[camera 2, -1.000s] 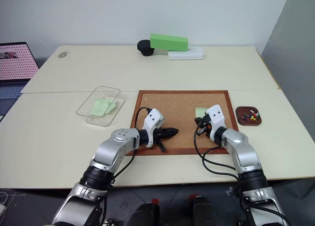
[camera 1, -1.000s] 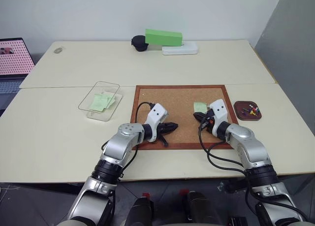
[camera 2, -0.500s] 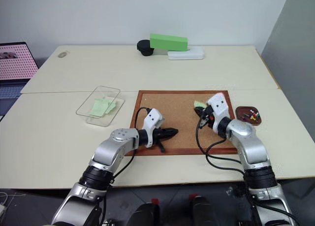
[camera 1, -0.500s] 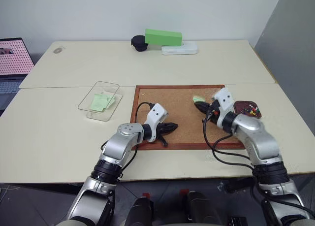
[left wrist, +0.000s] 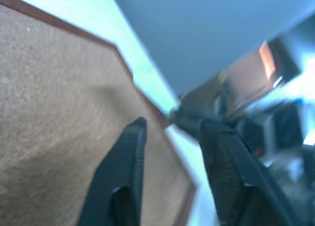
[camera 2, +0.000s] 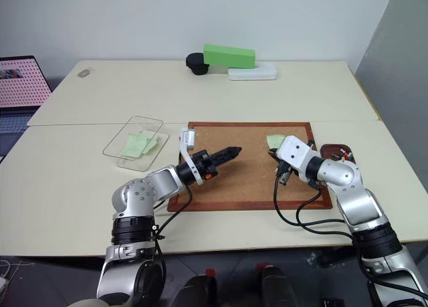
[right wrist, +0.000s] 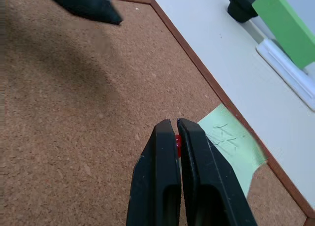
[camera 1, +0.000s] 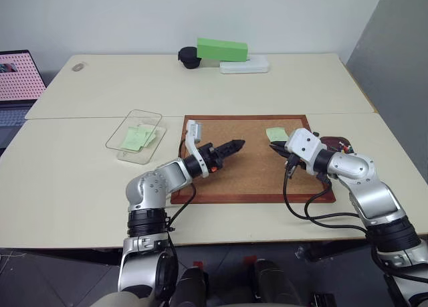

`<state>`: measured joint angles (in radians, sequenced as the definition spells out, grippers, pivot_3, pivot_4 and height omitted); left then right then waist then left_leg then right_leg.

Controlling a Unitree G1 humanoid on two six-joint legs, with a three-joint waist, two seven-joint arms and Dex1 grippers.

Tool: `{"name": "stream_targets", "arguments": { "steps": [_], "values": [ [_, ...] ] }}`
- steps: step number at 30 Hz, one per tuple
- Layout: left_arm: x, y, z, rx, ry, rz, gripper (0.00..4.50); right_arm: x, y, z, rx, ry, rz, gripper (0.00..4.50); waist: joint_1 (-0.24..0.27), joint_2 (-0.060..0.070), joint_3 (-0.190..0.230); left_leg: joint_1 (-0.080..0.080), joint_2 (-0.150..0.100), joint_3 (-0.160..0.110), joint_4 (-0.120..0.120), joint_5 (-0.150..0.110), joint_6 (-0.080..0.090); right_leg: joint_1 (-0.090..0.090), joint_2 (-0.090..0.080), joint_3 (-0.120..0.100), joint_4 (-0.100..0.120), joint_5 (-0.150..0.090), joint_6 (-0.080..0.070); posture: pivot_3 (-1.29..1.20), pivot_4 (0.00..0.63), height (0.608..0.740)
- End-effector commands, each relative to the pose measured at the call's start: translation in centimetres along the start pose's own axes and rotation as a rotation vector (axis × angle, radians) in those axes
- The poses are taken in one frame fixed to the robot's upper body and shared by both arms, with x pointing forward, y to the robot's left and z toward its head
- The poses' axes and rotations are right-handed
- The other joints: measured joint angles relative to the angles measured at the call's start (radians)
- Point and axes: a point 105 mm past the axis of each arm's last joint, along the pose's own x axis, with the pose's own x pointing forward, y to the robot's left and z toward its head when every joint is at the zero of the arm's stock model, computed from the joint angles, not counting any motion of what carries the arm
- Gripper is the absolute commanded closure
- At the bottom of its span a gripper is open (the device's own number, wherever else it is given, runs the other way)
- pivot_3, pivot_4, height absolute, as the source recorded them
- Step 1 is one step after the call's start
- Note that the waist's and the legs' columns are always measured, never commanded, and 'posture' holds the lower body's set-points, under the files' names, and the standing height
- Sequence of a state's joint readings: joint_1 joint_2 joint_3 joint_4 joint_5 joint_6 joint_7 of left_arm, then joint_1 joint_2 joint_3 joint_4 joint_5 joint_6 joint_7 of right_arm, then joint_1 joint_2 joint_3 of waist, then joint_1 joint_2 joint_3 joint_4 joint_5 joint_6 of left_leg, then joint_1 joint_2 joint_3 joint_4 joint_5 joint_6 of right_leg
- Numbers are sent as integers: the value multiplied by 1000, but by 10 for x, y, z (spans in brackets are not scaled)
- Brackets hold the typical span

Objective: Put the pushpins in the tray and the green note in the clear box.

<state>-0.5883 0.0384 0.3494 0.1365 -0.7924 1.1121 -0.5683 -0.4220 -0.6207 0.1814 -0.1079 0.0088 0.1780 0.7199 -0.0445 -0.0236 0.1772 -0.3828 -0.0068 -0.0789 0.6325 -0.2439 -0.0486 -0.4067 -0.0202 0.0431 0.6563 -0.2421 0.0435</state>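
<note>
Pale tabletops (camera 1: 80, 180) fill my view, with a grey wall behind and a laptop screen (camera 1: 19, 76) cut off at the left edge. At the far side I see a bright green block (camera 1: 223, 50) on a flat white box (camera 1: 245, 66), with a black round object (camera 1: 190, 57) beside it. Near centre lies the corkboard (camera 1: 251, 161). My left gripper (left wrist: 170, 152) hovers over its left half with the fingers parted and nothing between them. My right gripper (right wrist: 175, 132) hangs over the right half, fingers pressed together on a tiny red pushpin (right wrist: 178, 145). The green note (right wrist: 231, 141) lies just beyond the fingertips, by the board's far right corner. To the left of the board, the clear box (camera 1: 134, 136) holds other green papers. My right forearm covers only the near part of the tray (camera 1: 336, 144), so I can still make out pushpins (camera 1: 345, 145) in it
</note>
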Motion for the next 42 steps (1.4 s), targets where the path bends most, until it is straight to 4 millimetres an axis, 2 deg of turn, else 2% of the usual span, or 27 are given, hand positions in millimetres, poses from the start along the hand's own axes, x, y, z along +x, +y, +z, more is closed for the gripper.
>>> {"name": "stream_targets", "arguments": {
  "steps": [1, 2, 7, 19, 24, 35, 42],
  "values": [
    [6, -6, -1, -145, -20, -36, 1797, -4, 5, 29, -118, -101, 9, 4500, 4, 0, 0, 0, 0, 0, 0, 0, 0, 0, 0, 0, 0, 0, 0, 0, 150, 740],
    [9, -9, -3, -163, -14, -48, 1615, -5, 7, 33, -132, -119, 10, 4500, 5, 0, 0, 0, 0, 0, 1, 0, 0, 0, 0, 0, 0, 0, 0, 0, 150, 740],
    [20, -18, -8, -237, -19, -87, 1615, -6, 15, 47, -192, -174, 11, 4500, 7, 0, 0, 0, 0, 0, 1, 0, -1, 0, 0, 0, 0, 0, 0, 0, 150, 740],
    [34, -29, -13, -243, -2, -131, 1615, -6, 38, 57, -253, -206, 67, 4500, 12, -1, 0, 0, 0, 0, 1, 0, -1, 0, 0, 0, -1, 0, 0, 0, 150, 740],
    [34, -28, -13, -230, -6, -131, 2342, -5, 39, 62, -285, -221, 80, 4500, 12, -1, 1, 0, 0, 0, 1, 0, -1, 0, 0, 0, -1, 0, 0, 0, 150, 740],
    [32, -30, -15, -191, 12, -146, 4451, -2, 36, 65, -304, -239, 77, 4500, 13, -1, 1, 0, 0, 0, 1, 0, -1, 0, 0, 0, -1, 0, 0, 0, 150, 740],
    [33, -27, -15, -147, 23, -119, 4451, -2, 33, 68, -287, -253, 59, 4500, 13, -1, 1, 0, 0, 0, 1, 0, -1, 0, 0, 0, -1, 0, 0, 0, 150, 740]
  ]
}}
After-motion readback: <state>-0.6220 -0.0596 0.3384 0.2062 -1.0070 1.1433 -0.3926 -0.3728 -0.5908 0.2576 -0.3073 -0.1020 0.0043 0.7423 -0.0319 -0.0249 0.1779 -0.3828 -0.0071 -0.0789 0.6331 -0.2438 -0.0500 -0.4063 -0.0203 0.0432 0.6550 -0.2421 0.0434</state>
